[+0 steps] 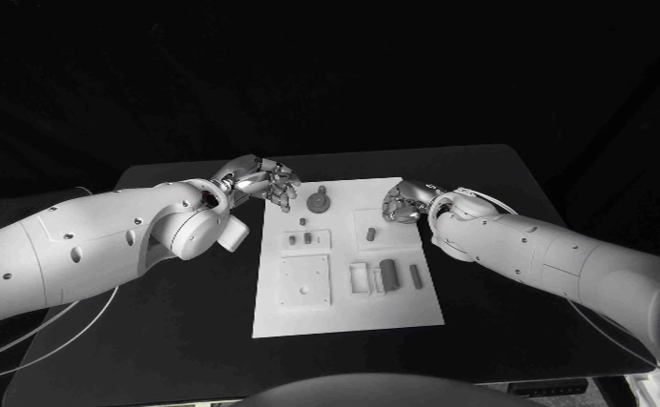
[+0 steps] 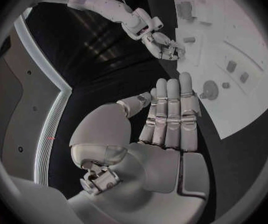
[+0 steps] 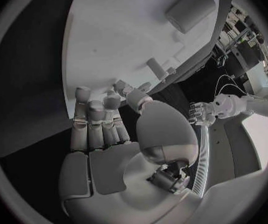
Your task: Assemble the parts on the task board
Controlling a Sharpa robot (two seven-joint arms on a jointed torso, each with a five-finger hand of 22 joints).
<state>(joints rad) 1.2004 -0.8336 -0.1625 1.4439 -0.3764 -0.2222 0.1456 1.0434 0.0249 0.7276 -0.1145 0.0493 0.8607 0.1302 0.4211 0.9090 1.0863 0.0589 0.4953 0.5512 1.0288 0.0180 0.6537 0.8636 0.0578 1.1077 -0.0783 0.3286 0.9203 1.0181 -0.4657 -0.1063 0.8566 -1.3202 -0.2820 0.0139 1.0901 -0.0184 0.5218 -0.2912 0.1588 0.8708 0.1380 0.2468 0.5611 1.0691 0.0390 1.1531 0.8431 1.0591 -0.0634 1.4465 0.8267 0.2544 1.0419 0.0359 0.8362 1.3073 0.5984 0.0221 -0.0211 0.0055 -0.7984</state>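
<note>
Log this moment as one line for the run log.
left hand: open, over task board far left corner | right hand: part open, fingers curled in, at far right edge | parts: lying on board, none held

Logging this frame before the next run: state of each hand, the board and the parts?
left hand: open, fingers straight, holds nothing, at the board's far left corner.
right hand: fingers curled in, nothing seen in them, over the board's right edge.
task board: flat on the table.
round part: on the board, untouched.
dark upright part: standing in the board, untouched.
</note>
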